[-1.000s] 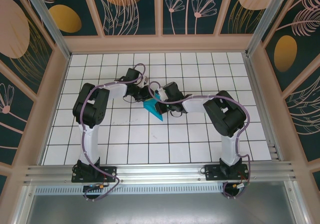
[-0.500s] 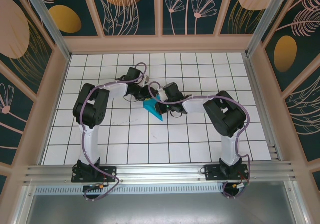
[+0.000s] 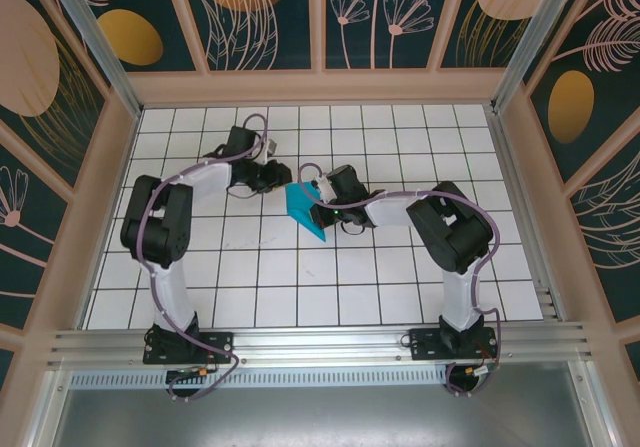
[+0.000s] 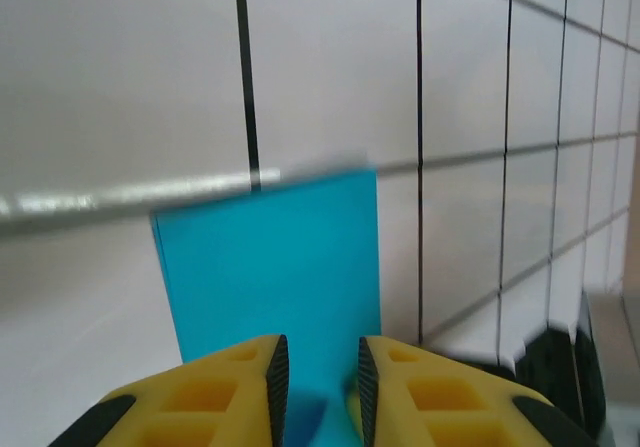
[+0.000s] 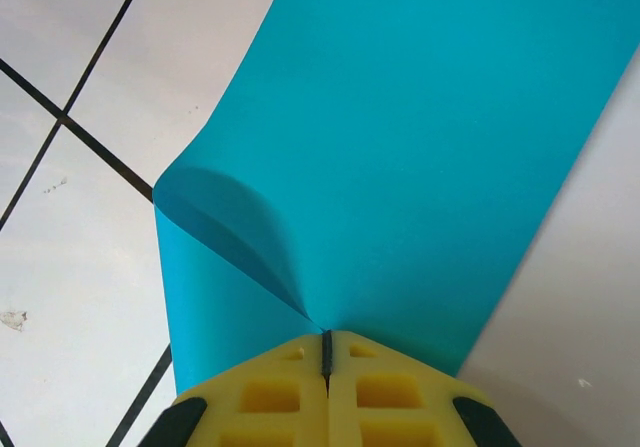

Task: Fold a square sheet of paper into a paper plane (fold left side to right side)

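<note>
Teal sheet (image 3: 304, 209) sits mid-counter (image 3: 400, 267), doubled over but not pressed flat, 1 layer bulging in a curl. The right end effector (image 5: 326, 355) is clenched on the sheet's edge. The left end effector (image 4: 318, 387), just left of the sheet, is slightly parted, gripping nothing. Early: 1 fold started, no plane.
</note>
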Robot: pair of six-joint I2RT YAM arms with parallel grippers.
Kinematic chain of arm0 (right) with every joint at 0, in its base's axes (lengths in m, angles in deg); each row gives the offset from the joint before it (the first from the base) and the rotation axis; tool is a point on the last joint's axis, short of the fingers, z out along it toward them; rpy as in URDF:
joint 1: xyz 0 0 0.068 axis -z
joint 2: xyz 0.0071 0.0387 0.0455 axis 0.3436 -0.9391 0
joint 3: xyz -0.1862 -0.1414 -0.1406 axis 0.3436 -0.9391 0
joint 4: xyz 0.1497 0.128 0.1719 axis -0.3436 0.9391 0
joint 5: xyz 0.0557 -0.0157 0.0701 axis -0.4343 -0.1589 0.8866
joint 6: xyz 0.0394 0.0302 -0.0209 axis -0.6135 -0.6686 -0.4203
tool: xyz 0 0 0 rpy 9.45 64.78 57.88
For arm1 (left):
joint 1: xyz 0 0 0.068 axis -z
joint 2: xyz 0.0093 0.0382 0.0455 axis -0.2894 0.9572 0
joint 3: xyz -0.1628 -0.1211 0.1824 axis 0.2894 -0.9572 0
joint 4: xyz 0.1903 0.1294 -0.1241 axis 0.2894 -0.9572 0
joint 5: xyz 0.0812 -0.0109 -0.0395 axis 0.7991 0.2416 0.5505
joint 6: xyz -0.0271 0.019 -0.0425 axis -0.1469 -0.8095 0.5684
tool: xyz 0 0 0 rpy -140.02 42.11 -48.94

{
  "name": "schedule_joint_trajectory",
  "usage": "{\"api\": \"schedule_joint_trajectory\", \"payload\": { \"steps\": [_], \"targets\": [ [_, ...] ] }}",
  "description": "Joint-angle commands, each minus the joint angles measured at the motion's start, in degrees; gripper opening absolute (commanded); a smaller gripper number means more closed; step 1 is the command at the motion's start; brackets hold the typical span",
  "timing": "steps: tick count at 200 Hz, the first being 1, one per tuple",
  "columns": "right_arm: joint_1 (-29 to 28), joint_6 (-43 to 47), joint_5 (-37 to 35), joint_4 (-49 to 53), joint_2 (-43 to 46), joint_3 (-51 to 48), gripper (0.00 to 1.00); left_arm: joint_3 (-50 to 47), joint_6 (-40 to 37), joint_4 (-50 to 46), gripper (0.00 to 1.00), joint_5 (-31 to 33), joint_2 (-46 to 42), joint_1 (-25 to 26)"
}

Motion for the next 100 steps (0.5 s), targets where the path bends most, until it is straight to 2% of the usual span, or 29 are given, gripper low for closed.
{"api": "schedule_joint_trajectory", "payload": {
  "steps": [1, 14, 48, 100],
  "targets": [
    [0.35, -0.16, 0.0, 5.13, -0.66, -2.2, 0.0, -8.02, 5.77, 10.06, 0.27, -6.98, -4.24, 0.9],
    [0.36, -0.04, 0.03, 5.19, -0.71, -2.13, 0.0, -10.36, 8.42, 13.52, 0.27, -9.27, -5.25, 1.79],
    [0.35, 0.05, -0.14, 5.45, -0.7, -1.99, 0.0, -11.87, 11.52, 17.48, 0.26, -10.04, -4.74, 4.35],
    [0.27, 0.31, -0.22, 5.87, -0.75, -1.68, 0.0, -10.4, 10.36, 14.44, 0.24, -6.04, -1.25, 5.62]
  ]
}}
